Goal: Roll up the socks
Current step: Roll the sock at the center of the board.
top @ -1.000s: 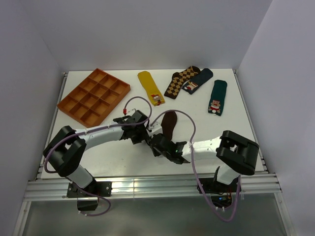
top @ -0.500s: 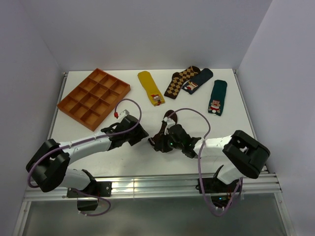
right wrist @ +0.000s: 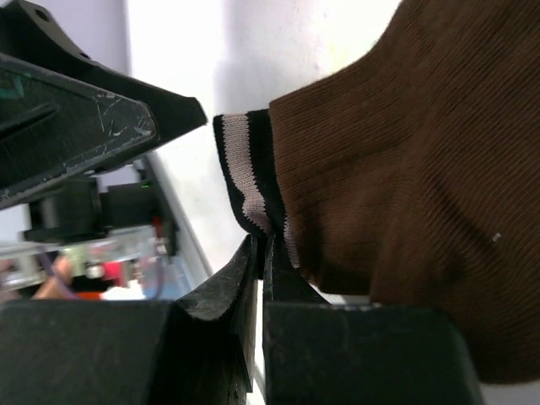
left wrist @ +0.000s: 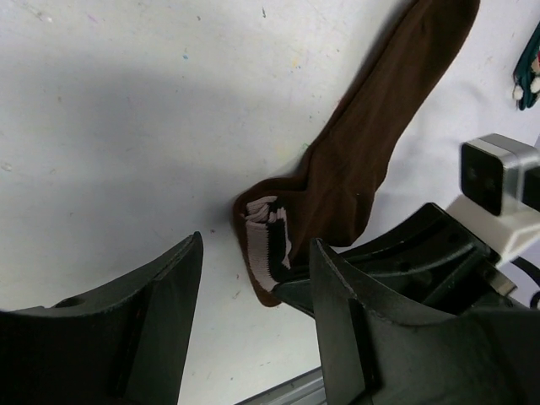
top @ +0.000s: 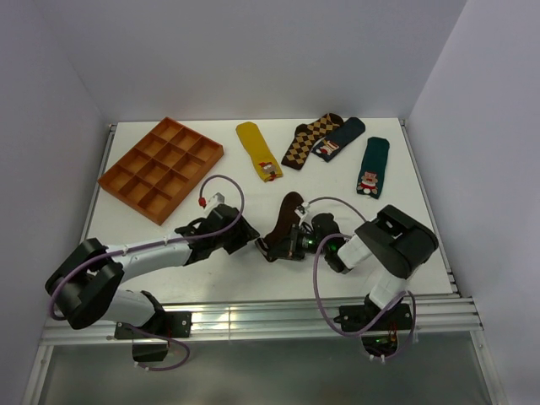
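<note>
The dark brown sock (top: 288, 214) lies at the table's middle, toe away from me, its cream-striped cuff (left wrist: 268, 240) folded over at the near end. It fills the right wrist view (right wrist: 396, 169). My right gripper (top: 275, 247) is shut on the cuff edge (right wrist: 245, 181), jaws pressed together (right wrist: 263, 245) around the fabric. My left gripper (top: 248, 234) is open and empty, just left of the cuff and low over the table. In the left wrist view (left wrist: 253, 246) its jaws stand wide apart with the cuff showing between them, not touching.
An orange compartment tray (top: 160, 164) stands at the back left. A mustard sock (top: 257, 150), a brown-and-tan diamond sock (top: 308, 139), a dark teal sock (top: 342, 137) and a green sock (top: 372, 167) lie along the back. The table's metal front rail (top: 253, 319) is close.
My left gripper has barely moved, still off the sock, and stands open. My right arm has folded in while its gripper stays on the cuff, which is now folded.
</note>
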`<state>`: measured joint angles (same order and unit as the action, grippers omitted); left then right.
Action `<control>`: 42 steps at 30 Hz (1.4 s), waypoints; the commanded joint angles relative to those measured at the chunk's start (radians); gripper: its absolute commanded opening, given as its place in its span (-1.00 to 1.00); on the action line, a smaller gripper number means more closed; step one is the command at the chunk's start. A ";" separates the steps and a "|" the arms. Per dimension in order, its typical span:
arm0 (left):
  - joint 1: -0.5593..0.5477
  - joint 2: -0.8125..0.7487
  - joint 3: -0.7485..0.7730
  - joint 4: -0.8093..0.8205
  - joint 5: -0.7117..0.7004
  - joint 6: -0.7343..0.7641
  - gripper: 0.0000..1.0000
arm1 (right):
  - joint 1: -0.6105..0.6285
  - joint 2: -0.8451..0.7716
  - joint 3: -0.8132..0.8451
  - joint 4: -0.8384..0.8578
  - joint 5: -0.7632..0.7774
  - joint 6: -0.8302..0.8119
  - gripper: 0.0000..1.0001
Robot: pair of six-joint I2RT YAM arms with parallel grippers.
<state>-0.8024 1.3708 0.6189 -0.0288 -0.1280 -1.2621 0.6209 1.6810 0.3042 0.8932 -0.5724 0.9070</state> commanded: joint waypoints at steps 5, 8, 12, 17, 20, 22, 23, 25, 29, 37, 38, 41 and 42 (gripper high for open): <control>-0.037 0.033 -0.010 0.090 0.010 -0.022 0.15 | -0.053 0.161 -0.065 0.314 -0.151 0.243 -1.00; -0.044 0.047 -0.008 0.092 0.010 -0.023 0.14 | -0.064 0.236 -0.080 0.441 -0.171 0.314 -1.00; -0.049 0.071 -0.011 0.102 0.014 -0.023 0.11 | -0.072 0.307 -0.086 0.539 -0.179 0.366 -1.00; -0.060 0.100 -0.016 0.115 0.024 -0.026 0.07 | -0.075 0.321 -0.082 0.526 -0.175 0.365 -1.00; -0.060 0.123 -0.016 0.127 0.030 -0.023 0.03 | -0.076 0.306 -0.076 0.472 -0.167 0.340 -1.00; -0.063 0.137 -0.016 0.127 0.030 -0.023 0.01 | -0.076 0.301 -0.074 0.454 -0.165 0.331 -1.00; -0.063 0.142 -0.015 0.125 0.028 -0.022 -0.02 | -0.076 0.301 -0.074 0.454 -0.165 0.331 -1.00; -0.064 0.154 -0.016 0.124 0.027 -0.020 -0.05 | -0.078 0.301 -0.070 0.443 -0.165 0.325 -1.00; -0.063 0.172 -0.021 0.133 0.030 -0.025 -0.25 | -0.078 0.290 -0.062 0.411 -0.165 0.305 -1.00; -0.064 0.186 0.010 0.064 0.004 -0.023 -0.99 | -0.076 0.137 -0.004 0.105 -0.127 0.134 -0.90; -0.064 0.179 0.019 0.044 -0.008 -0.020 -0.99 | -0.076 0.082 0.007 0.055 -0.116 0.104 -0.85; -0.064 0.163 0.068 -0.090 -0.071 0.007 -0.99 | -0.073 -0.006 0.065 -0.155 -0.070 -0.009 -0.58; -0.066 0.162 0.083 -0.127 -0.094 0.021 -0.99 | -0.070 -0.064 0.096 -0.260 -0.055 -0.069 -0.47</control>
<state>-0.8616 1.5364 0.6571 0.0273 -0.1318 -1.2922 0.5480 1.7256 0.3298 0.9112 -0.6968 1.0176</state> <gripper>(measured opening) 0.043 0.235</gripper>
